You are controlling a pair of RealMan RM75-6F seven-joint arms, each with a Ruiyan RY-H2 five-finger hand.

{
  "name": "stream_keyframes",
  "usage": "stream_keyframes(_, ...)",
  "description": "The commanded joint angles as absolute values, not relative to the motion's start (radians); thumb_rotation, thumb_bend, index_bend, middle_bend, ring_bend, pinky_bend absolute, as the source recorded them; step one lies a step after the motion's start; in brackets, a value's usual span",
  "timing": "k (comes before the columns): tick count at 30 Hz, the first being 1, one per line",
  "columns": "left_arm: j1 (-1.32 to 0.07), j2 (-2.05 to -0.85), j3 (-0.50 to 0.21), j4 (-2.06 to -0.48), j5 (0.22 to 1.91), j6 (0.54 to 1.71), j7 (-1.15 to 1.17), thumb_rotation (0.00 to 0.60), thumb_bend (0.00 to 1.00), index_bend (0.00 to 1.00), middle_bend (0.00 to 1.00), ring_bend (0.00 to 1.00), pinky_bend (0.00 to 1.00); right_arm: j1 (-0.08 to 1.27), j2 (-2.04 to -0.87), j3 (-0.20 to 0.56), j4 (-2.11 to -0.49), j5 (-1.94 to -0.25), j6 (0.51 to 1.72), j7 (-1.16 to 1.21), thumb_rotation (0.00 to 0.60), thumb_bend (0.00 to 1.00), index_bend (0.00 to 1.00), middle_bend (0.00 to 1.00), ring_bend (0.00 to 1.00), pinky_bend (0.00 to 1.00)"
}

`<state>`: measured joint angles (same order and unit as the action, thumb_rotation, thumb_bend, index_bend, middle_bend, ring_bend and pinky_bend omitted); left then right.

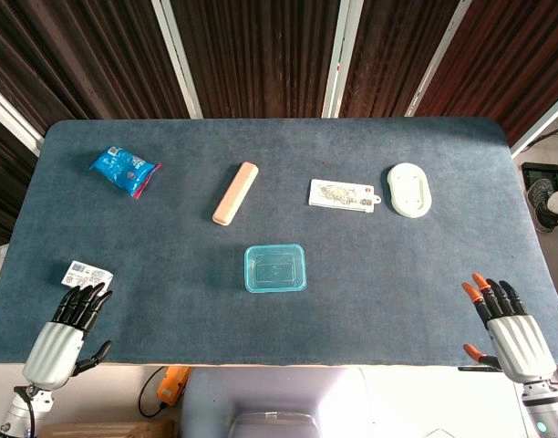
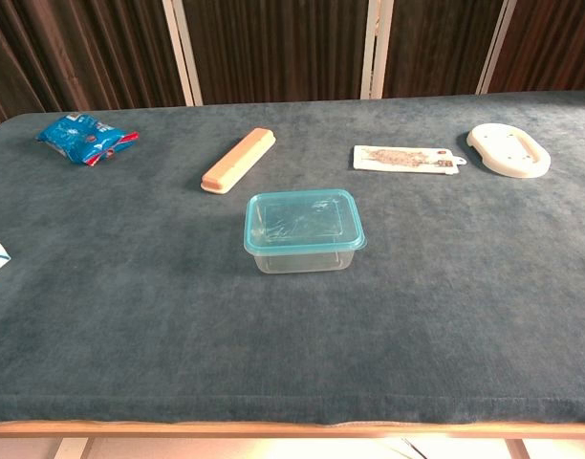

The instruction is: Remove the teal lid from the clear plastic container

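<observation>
- The clear rectangular plastic container (image 2: 302, 251) sits near the middle of the dark blue felt-covered table (image 1: 170, 301), with the teal translucent lid (image 2: 300, 220) on it; the rim looks seated all round, though how firmly it is snapped down cannot be read from here.
- The left hand (image 1: 67, 330) rests at the near left edge with fingers extended and holding nothing, just beside a small white printed card (image 1: 87, 273).
- The right hand (image 1: 505, 327) lies at the near right edge, fingers likewise spread and empty.
- Both hands are well apart from the container, so the step in hand is the reach.
- Done well, one hand should steady the clear base by its side walls while the other catches a corner lip of the lid and peels upward, not straight up.
- Lifting with the base unheld would likely carry the whole light box off the table.
- The peach-coloured long bar (image 1: 235, 192) lies beyond the container, clear of either approach.
</observation>
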<state>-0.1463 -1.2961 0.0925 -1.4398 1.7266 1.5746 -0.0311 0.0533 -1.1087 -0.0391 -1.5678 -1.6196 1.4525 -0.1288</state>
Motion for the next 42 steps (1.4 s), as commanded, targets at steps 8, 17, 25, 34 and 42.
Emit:
stream_keyframes(8,-0.219,-1.345,0.075,-1.404,1.797,1.542,-0.157,0.6,0.31,0.0,0.0,0.0,0.0,0.051,-1.112,-0.041,-1.568,-1.629,1.459,-0.139,0.6,0.06,0.0,0.0,0.0,0.0)
stream_keyframes(17,-0.413,-1.441,0.038,-1.508,1.789,1.244,-0.135,0.6,0.29,0.0,0.0,0.0,0.0,0.056,-1.122,-0.031,-1.565,-1.612,1.452,-0.158,0.6,0.06,0.0,0.0,0.0,0.0)
stream_keyframes(25,-0.553,-1.595,-0.066,-1.534,1.613,0.993,-0.021,0.6,0.29,0.0,0.0,0.0,0.02,0.044,-1.114,-0.021,-1.568,-1.594,1.472,-0.146,0.6,0.06,0.0,0.0,0.0,0.0)
stream_keyframes(34,-0.625,-1.748,-0.175,-1.452,1.48,0.976,0.217,0.6,0.29,0.0,0.0,0.0,0.0,0.049,-1.105,-0.033,-1.574,-1.603,1.454,-0.136,0.6,0.06,0.0,0.0,0.0,0.0)
stream_keyframes(42,-0.704,-1.812,-0.224,-1.405,1.341,0.884,0.306,0.6,0.29,0.0,0.0,0.0,0.0,0.045,-1.093,-0.031,-1.575,-1.604,1.464,-0.111,0.6,0.06,0.0,0.0,0.0,0.0)
